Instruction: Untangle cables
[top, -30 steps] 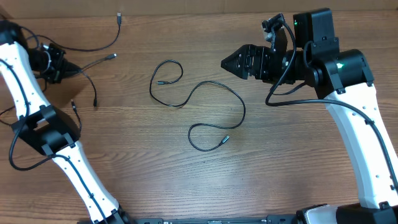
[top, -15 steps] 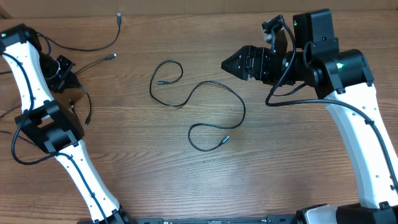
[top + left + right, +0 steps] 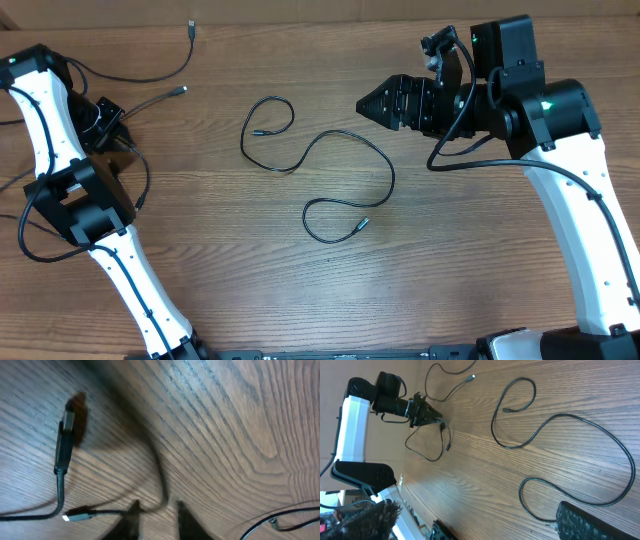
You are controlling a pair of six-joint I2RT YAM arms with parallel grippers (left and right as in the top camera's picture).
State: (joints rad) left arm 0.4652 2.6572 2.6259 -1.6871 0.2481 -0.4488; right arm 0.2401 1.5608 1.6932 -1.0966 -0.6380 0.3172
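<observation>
You have one long cable (image 3: 340, 170) lying free mid-worktop (image 3: 300, 290), its loops open and unknotted. I judge the rest undone: on its left-arm side the short cables (image 3: 150, 78) cross. Your left pincer (image 3: 118, 125) is opening above one strand (image 3: 161, 477) there. The right pincer (image 3: 372, 102), beyond the long cable's other side, is open and empty.

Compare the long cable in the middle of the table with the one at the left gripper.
The middle cable lies loose on the table, no gripper touching it; the left cable runs beneath the left gripper. The middle cable spreads in wide open curves with both plug ends showing; the left cable bends in one small loop beside the arm. Both are thin and black.
</observation>
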